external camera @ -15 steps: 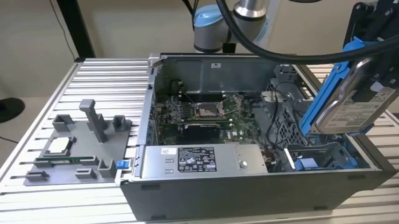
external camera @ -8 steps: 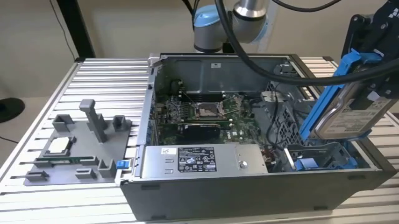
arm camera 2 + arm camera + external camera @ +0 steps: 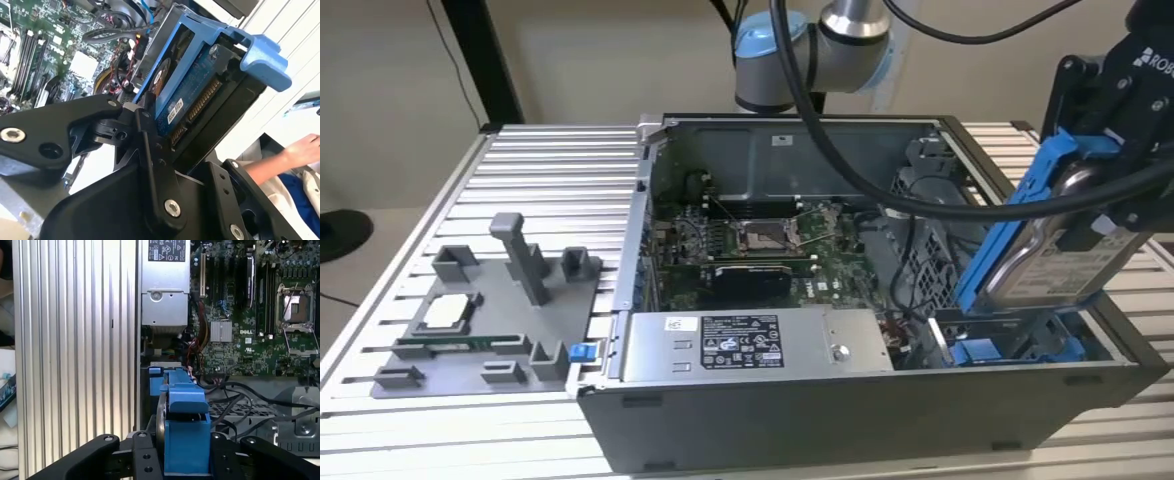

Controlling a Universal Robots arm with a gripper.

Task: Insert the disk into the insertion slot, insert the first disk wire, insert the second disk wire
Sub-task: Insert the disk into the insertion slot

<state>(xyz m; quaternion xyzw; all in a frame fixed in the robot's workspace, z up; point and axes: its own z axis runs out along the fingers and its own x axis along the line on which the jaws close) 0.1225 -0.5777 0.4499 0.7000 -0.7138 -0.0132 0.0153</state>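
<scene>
Pincer (image 3: 1105, 195) sits high at the exterior view's right, clamped hard on the disk (image 3: 1051, 255): silver HDD in its blue frame, held tilted, top end leaning toward the exterior view's right, lower end hanging just above the insertion slot (image 3: 1014, 348) in the front corner of the open PC case (image 3: 854, 420). Disk isn't seated; the bay's blue rails lie bare beneath it. In the second wrist view the black fingers (image 3: 150, 150) squeeze the drive from both sides, w/ its circuit-board face and connector row turned to the camera, and a person's hand (image 3: 300, 150) rests off beyond the case. First wrist view has the drive edge-on between the jaws, over the blue bay, black cables (image 3: 250, 395) running just beside. PSU (image 3: 747, 345) w/ sticker lies along the near wall, motherboard (image 3: 761, 240) mid-case. On the slatted tabletop (image 3: 547, 170), a grey fixture tray (image 3: 494, 320) sits well apart, exterior view's left.
</scene>
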